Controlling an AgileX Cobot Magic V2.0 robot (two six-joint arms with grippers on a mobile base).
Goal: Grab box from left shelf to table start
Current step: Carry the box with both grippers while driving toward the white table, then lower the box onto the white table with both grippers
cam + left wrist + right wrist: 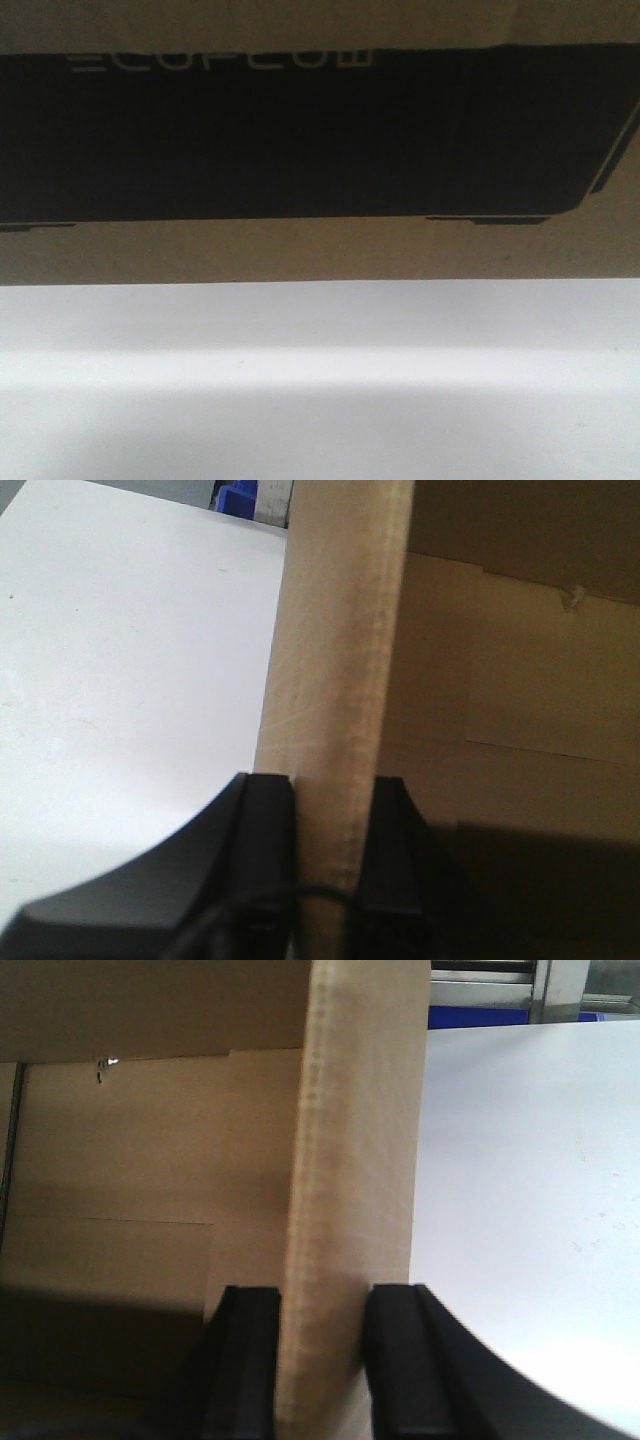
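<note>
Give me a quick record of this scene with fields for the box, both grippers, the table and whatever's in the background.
box: brown carton with black ECOFLOW panel, fills the front view above the table
left gripper: shut on a cardboard wall of the box
right gripper: shut on another cardboard wall
table: white surface, bare where visible
background: blue bins, a steel rail
</note>
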